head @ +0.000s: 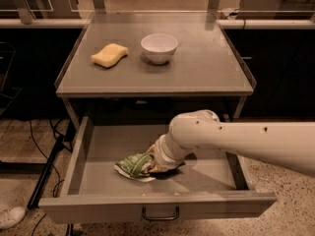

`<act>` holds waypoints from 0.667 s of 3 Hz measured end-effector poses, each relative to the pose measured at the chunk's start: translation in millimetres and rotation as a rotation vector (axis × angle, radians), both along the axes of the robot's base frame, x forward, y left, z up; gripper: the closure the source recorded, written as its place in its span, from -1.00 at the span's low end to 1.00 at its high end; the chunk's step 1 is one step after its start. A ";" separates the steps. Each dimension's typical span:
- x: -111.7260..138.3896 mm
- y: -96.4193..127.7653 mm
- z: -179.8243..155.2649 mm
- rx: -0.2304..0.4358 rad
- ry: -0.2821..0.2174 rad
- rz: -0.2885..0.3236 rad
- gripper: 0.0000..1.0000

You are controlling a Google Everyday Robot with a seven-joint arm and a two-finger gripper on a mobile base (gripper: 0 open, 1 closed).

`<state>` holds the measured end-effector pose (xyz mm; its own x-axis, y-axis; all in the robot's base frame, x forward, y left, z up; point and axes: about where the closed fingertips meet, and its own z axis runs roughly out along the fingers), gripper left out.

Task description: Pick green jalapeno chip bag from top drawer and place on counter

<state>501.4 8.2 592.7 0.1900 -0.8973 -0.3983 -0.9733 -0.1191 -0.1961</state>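
Down in the drawer [78,156], the gripper [154,163] meets the bag [132,165] at its right end; whether it has hold, I cannot tell. Best lift straight up, then out past the counter [206,68] edge.

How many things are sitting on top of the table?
2. A yellow sponge on the left side of the counter, and a white bowl beside it, nearer the middle. The tool is down in the open top drawer, at the green chip bag.
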 end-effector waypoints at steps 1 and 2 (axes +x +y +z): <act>0.0 0.0 3.1 0.000 0.000 0.000 1.00; 10.7 -9.2 22.9 -0.010 -0.026 -0.041 1.00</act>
<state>512.1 -1.0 615.6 0.1634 -0.9086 -0.3843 -0.9720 -0.0817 -0.2203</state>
